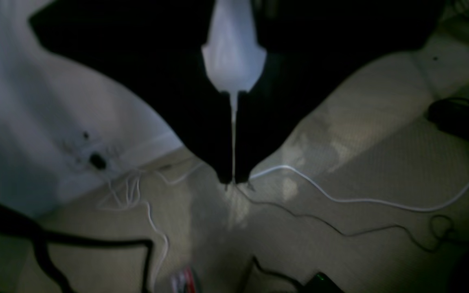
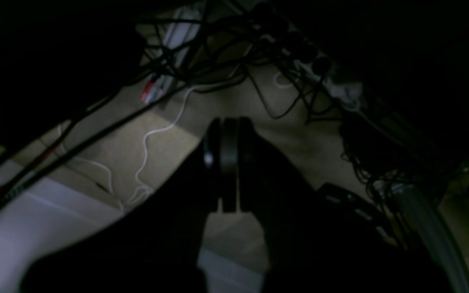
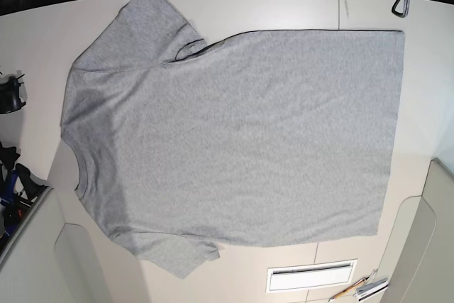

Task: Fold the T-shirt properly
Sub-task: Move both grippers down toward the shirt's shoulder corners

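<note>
The T-shirt (image 3: 234, 133) lies spread flat on the white table (image 3: 298, 8), plain grey side up. Its neck is at the left, its hem at the right, and one sleeve points to the top left, the other to the bottom left. Neither arm shows in the base view. In the left wrist view my left gripper (image 1: 233, 181) hangs shut over a beige floor, with only a thin slit between its dark fingers and nothing in it. My right gripper (image 2: 227, 122) is shut too, empty, above floor and cables. The shirt is out of sight in both wrist views.
A white slotted plate (image 3: 311, 276) and some pens (image 3: 363, 287) lie near the table's lower edge. A black object (image 3: 8, 96) sits at the left edge. White cable (image 1: 340, 197) and black cables (image 2: 218, 61) trail over the floor under the grippers.
</note>
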Robot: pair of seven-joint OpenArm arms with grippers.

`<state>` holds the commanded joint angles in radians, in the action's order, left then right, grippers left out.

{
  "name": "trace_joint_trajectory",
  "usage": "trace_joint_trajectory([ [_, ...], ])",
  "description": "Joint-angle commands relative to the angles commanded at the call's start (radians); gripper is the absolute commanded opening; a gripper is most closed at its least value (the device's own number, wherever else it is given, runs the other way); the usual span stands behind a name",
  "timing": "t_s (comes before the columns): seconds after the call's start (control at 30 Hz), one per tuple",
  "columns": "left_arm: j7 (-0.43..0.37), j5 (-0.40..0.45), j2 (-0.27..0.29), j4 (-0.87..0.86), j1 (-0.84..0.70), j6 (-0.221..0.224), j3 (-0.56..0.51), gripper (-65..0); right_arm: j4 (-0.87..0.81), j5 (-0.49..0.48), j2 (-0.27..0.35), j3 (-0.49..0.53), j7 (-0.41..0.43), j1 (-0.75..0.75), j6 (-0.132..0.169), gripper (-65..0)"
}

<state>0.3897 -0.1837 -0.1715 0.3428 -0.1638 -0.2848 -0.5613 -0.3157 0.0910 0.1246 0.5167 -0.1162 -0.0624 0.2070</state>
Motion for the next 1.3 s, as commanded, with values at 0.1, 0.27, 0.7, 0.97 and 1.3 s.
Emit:
trace_joint_trajectory([
  [0.1, 0.000, -0.008, -0.031, 0.069, -0.053, 0.000, 0.015, -63.7, -0.051, -0.001, 0.032, 0.000, 0.000, -0.040, 0.000, -65.0],
  [0.27, 0.000, -0.007, -0.087, 0.187, -0.158, -0.127, 0.174, -63.8, -0.197, -0.001, 0.112, 0.000, 0.000, -0.137, 0.003, -65.0],
  [0.7, 0.000, -0.017, -0.156, 0.554, -0.435, -0.288, 0.476, -64.0, -0.559, -0.058, 0.314, 0.000, -0.008, -0.381, 0.093, -65.0],
  [0.97, 0.000, -0.113, -0.198, 0.826, -0.620, -0.288, 0.494, -64.0, -0.893, -0.176, 0.496, -0.002, -0.093, -0.545, 0.112, -65.0],
  [1.3, 0.008, -0.209, -0.196, 1.246, -0.844, -0.288, 0.792, -64.0, -1.297, -0.272, 0.595, -0.206, -0.190, -0.723, 0.152, -65.0],
])
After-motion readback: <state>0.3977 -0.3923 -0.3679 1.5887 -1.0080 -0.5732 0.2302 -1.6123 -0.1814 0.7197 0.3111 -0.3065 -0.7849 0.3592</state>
